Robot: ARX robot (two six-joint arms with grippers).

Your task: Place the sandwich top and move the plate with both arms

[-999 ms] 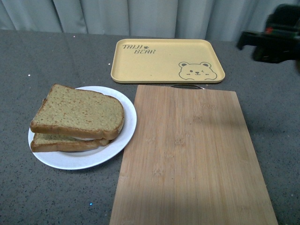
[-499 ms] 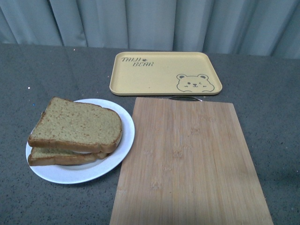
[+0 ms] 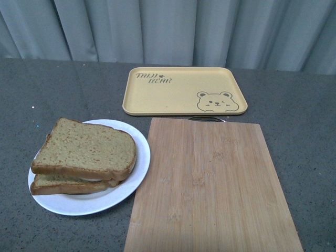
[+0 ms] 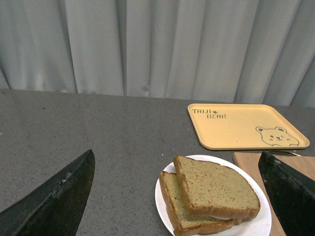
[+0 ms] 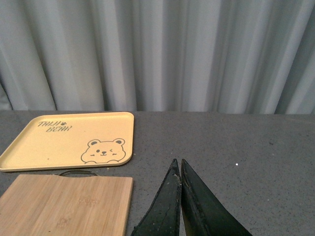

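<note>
The sandwich top (image 3: 86, 147), a plain tan slice, lies on a second slice (image 3: 63, 185) on the white plate (image 3: 126, 189) at the table's left. A bit of white filling shows between the slices. Neither arm shows in the front view. In the left wrist view my left gripper (image 4: 177, 153) is open and empty. Its fingers (image 4: 59, 201) stand wide apart, with the sandwich top (image 4: 214, 186) and the plate (image 4: 265, 222) between and beyond them. In the right wrist view my right gripper (image 5: 178, 161) is shut on nothing, above the grey table to the right of the board.
A bamboo cutting board (image 3: 210, 184) lies right of the plate, its edge touching or just overlapping the plate's rim. A yellow bear-printed tray (image 3: 178, 89) lies behind it. A thin metal handle (image 3: 207, 118) shows at the board's far edge. Grey curtains hang behind the table.
The right arm, seen at the upper right a second ago, has left the front view. The whole scene has slid lower in the front picture. The sandwich and plate have not moved.
</note>
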